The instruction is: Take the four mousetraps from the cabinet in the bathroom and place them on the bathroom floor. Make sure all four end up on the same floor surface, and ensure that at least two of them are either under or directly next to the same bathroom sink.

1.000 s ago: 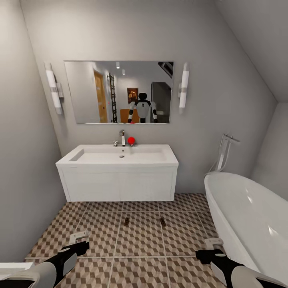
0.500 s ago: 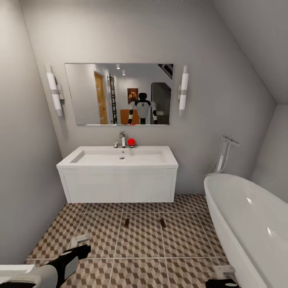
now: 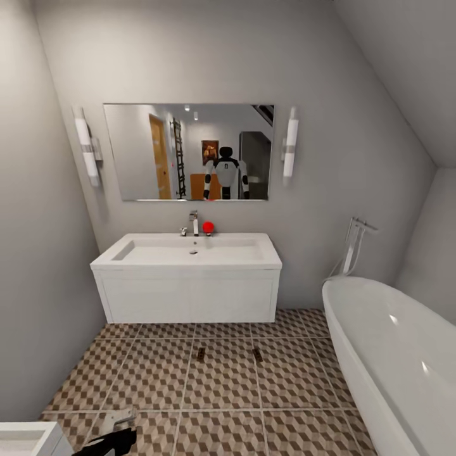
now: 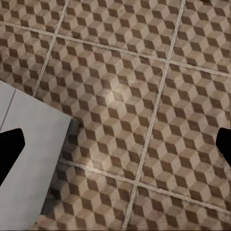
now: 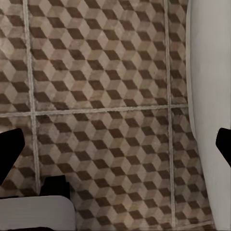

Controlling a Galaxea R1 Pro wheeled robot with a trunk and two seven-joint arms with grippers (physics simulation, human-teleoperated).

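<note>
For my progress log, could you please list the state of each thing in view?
mousetraps: two lying flat on the floor, apart, in front of the sink.
sink: basin empty.
bathtub: empty.
left gripper: open, empty, over the floor.
right gripper: open, empty.

A wide mirror (image 3: 189, 152) hangs on the grey wall (image 3: 354, 126) between two upright tube lamps (image 3: 87, 147), a white bathtub (image 3: 392, 354) stands along the room's right side with a chrome tap (image 3: 350, 244) rising at its far end, and a small red ball (image 3: 208, 225) sits near the back wall.
</note>
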